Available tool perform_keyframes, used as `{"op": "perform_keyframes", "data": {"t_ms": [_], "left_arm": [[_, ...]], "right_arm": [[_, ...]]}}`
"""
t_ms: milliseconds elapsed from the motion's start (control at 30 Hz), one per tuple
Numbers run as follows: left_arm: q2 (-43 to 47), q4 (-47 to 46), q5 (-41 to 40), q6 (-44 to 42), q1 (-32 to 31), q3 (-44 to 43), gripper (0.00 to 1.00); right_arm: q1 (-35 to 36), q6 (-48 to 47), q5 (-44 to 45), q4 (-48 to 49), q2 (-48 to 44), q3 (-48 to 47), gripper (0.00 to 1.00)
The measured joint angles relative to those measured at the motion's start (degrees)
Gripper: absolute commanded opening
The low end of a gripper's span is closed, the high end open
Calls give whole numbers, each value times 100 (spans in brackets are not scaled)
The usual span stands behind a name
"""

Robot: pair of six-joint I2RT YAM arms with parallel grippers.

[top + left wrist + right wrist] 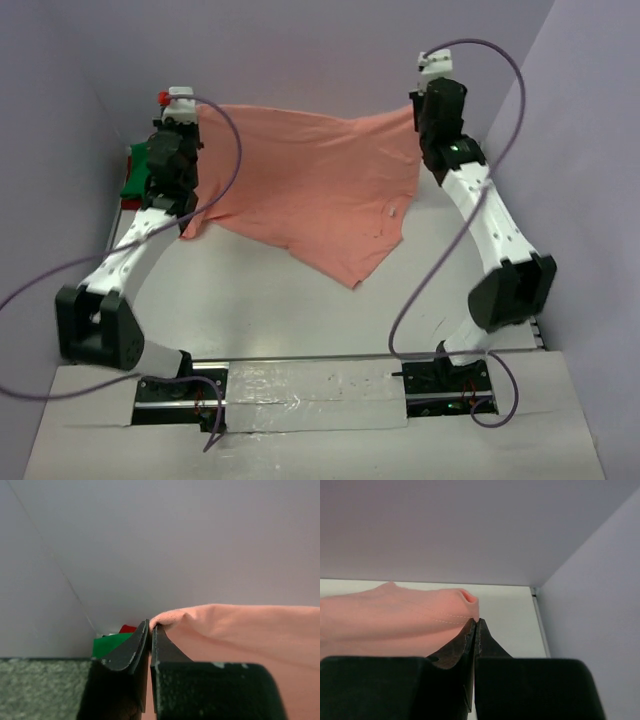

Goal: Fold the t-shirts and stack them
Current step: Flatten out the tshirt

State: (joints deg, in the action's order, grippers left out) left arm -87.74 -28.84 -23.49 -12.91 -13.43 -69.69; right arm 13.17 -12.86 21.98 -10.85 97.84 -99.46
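The salmon-pink t-shirt (310, 185) hangs stretched between both grippers above the table, its lower part drooping to a point at the centre. My left gripper (195, 118) is shut on its left corner, seen in the left wrist view (150, 626) with pink cloth (240, 630) bunched at the tips. My right gripper (417, 108) is shut on its right corner, seen in the right wrist view (476, 621) with a hemmed edge (420, 615). The green t-shirt (135, 175) lies at the far left behind the left arm, also in the left wrist view (111, 643). The dark red t-shirt (127, 628) peeks out behind it.
Grey walls close in the table at the back, left and right (590, 150). The white table top (300, 310) lies below the hanging shirt. Purple cables loop off both arms (440, 250).
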Motion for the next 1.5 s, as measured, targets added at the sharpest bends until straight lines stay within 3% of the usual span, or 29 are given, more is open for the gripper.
{"op": "perform_keyframes", "data": {"t_ms": [233,400,633,967,1167,1300,1500], "left_arm": [[2590,1517,374,396,2,-4,0],[3436,2509,717,675,0,-1051,0],[4347,3672,1749,859,-2,-1460,0],[4669,4743,2806,1261,4,-2461,0],[4343,4898,3200,1563,140,-3637,0],[4238,4865,3449,1725,243,-3960,0],[4203,4833,3711,1875,304,-3744,0]], "right_arm": [[-315,-66,-369,-789,-2404,400,0],[-356,-275,-503,-1248,-3571,-221,0],[-400,-505,-590,-2085,-4564,-1023,0],[-407,-741,-546,-3281,-4909,-2610,0],[-407,-988,-365,-3257,-4505,-3884,0],[-407,-1012,-306,-3071,-4393,-3963,0],[-407,-909,-133,-3082,-4402,-3652,0]]}}
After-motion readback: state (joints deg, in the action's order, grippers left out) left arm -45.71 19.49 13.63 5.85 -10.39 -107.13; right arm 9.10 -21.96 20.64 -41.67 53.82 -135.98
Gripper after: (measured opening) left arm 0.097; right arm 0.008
